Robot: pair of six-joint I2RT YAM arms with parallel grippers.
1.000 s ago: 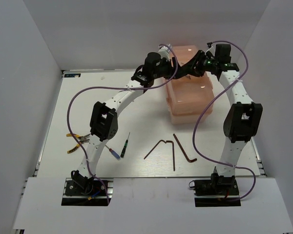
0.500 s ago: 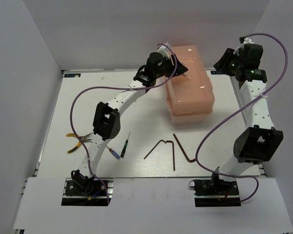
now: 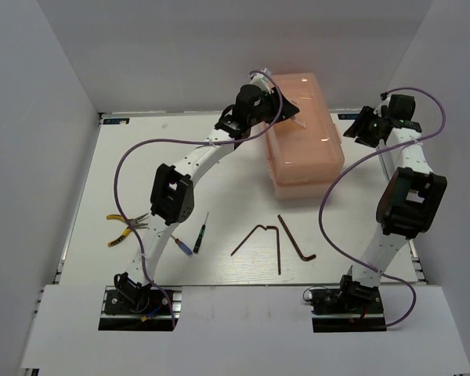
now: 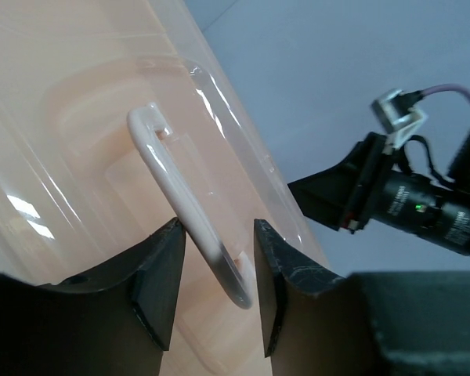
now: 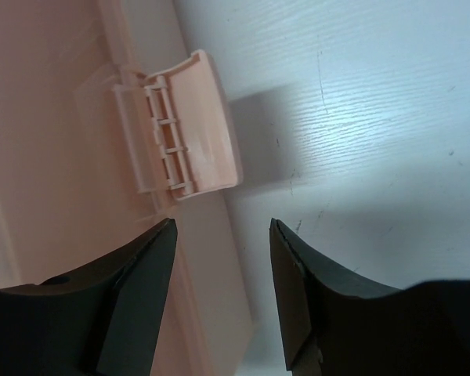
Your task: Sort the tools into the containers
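The salmon-pink toolbox point(image 3: 309, 153) stands closed at the back of the table. My left gripper point(image 3: 291, 112) is over its lid; in the left wrist view point(image 4: 218, 235) the jaws are open around the raised white lid handle point(image 4: 172, 172), which leans on the left finger. My right gripper point(image 3: 359, 128) is open and empty just right of the box, and in the right wrist view point(image 5: 222, 235) it is near the flipped-out latch point(image 5: 180, 125). Yellow-handled pliers point(image 3: 125, 227), a green screwdriver point(image 3: 203, 233), a blue screwdriver point(image 3: 184, 247) and hex keys point(image 3: 258, 235) point(image 3: 296, 239) lie on the table.
White walls close in the table on the left, back and right. The right arm's purple cable point(image 3: 329, 196) loops over the table beside the toolbox. The right arm point(image 4: 407, 204) shows beyond the box in the left wrist view.
My right gripper has left the top of the toolbox, swung out to the right and come down beside the box's right side. The left gripper has stayed at the handle.
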